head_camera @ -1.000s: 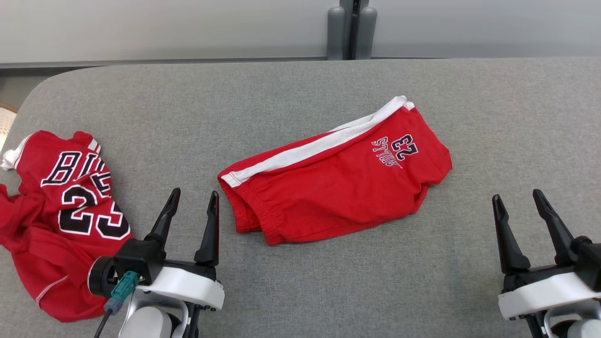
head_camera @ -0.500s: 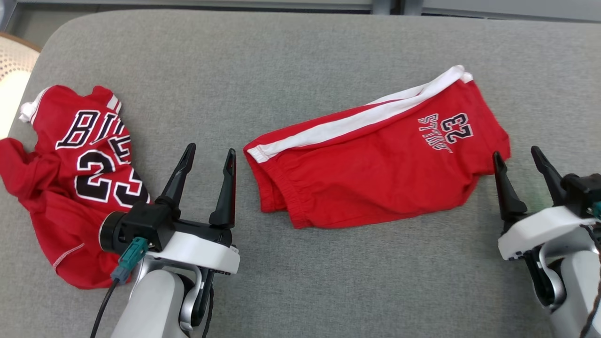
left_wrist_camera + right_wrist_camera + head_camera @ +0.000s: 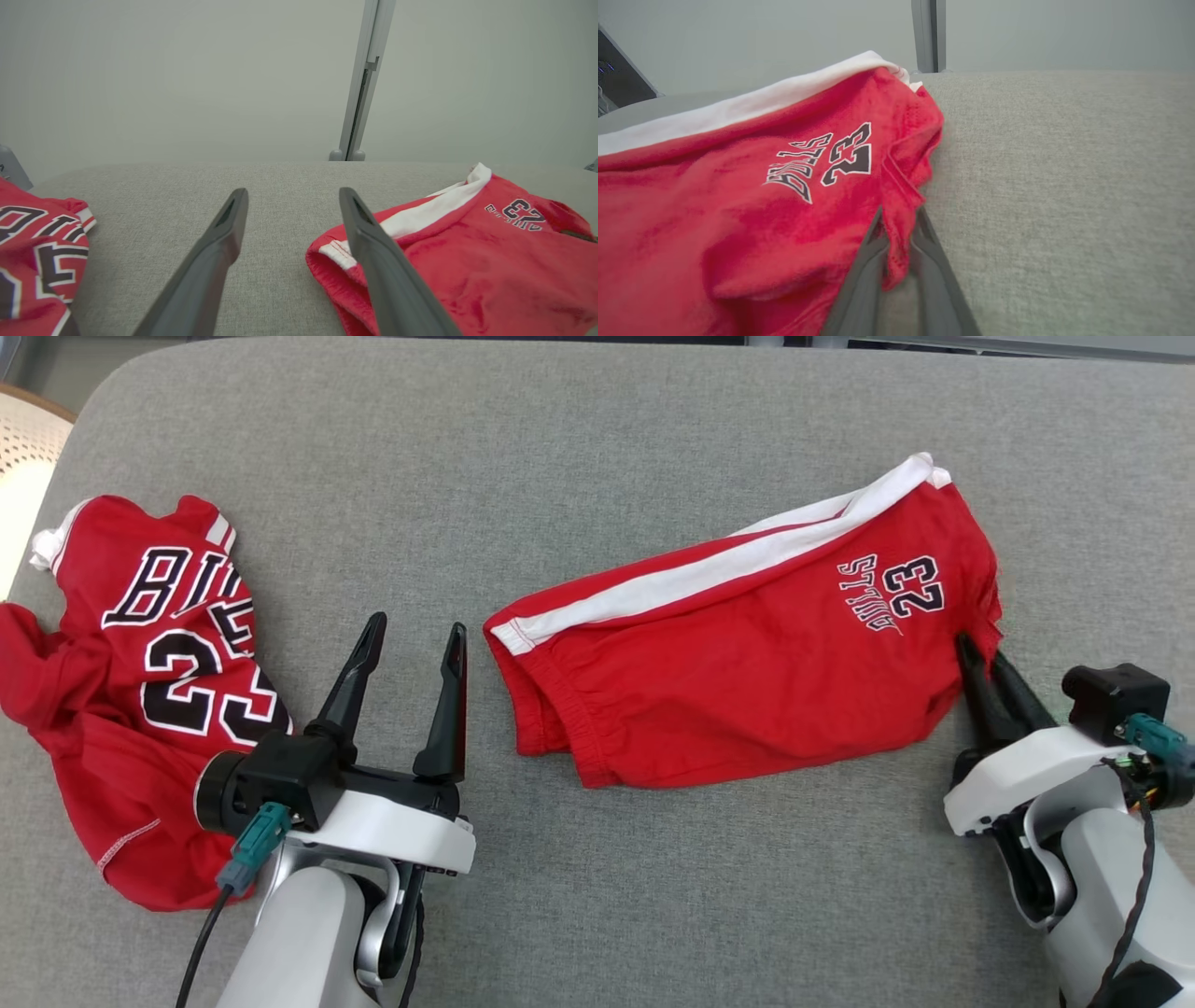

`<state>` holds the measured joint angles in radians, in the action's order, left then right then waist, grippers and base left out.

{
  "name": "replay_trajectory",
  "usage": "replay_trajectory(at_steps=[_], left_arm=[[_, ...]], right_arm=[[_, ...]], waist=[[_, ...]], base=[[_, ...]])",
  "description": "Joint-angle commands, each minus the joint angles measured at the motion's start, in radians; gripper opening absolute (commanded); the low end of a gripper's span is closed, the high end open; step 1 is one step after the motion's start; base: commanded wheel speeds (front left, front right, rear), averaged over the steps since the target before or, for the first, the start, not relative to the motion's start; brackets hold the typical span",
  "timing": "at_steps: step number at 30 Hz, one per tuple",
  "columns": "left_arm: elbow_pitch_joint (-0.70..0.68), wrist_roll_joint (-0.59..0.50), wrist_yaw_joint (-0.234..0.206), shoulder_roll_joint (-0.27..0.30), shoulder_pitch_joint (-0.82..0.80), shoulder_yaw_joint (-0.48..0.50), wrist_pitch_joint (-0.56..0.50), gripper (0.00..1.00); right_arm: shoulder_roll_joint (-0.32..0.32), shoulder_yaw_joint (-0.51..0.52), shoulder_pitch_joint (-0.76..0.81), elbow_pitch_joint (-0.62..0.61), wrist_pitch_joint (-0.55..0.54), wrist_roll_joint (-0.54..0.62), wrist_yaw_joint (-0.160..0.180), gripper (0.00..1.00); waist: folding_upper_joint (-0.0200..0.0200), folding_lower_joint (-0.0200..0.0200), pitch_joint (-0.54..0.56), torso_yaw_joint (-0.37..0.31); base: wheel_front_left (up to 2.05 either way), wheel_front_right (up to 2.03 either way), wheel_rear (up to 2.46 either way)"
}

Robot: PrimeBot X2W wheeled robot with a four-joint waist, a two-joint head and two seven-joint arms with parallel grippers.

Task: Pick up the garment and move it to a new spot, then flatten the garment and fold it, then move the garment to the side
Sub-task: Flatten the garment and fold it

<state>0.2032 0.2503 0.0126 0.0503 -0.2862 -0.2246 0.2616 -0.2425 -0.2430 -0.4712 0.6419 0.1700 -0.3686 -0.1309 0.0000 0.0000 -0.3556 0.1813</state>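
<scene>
Red basketball shorts with a white side stripe (image 3: 747, 653) lie on the grey fabric tabletop (image 3: 653, 896). Their long axis runs from near left to far right, and the waistband is apparently at the left end. The right gripper (image 3: 980, 651) is pinched onto their right hem. The left gripper (image 3: 417, 622) is spread and empty. They already lie fairly flat and folded in half lengthwise; straightening, any further folding and setting aside remain.

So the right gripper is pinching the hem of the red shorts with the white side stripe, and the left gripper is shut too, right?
Not quite: the left gripper stands open, as the left wrist view shows. The right gripper does pinch the red shorts.
</scene>
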Motion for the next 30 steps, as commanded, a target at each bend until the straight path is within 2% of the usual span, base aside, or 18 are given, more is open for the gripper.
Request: replay_trajectory(at_steps=[1, 8, 18, 30], left_arm=[[-0.001, -0.004, 0.003, 0.003, -0.004, 0.004, 0.005, 1.00], [0.013, -0.013, 0.012, 0.002, 0.026, 0.011, 0.005, 1.00], [0.019, -0.022, 0.017, 0.003, 0.057, 0.027, 0.005, 1.00], [0.027, -0.023, 0.018, 0.002, 0.079, 0.035, 0.005, 1.00]], right_arm=[[0.005, -0.009, 0.023, 0.022, 0.005, -0.008, 0.000, 0.00], [0.021, -0.008, 0.121, 0.010, 0.066, -0.072, 0.000, 0.00], [0.073, 0.109, 0.308, -0.071, 0.090, -0.081, 0.001, 0.00], [0.102, 0.164, 0.359, -0.066, 0.089, -0.061, 0.001, 0.00]], waist=[[0.0000, 0.0000, 0.007, -0.007], [0.0000, 0.0000, 0.059, -0.042], [0.0000, 0.0000, 0.109, -0.084], [0.0000, 0.0000, 0.125, -0.105]], base=[[0.00, 0.00, 0.00], [0.00, 0.00, 0.00], [0.00, 0.00, 0.00], [0.00, 0.00, 0.00]])
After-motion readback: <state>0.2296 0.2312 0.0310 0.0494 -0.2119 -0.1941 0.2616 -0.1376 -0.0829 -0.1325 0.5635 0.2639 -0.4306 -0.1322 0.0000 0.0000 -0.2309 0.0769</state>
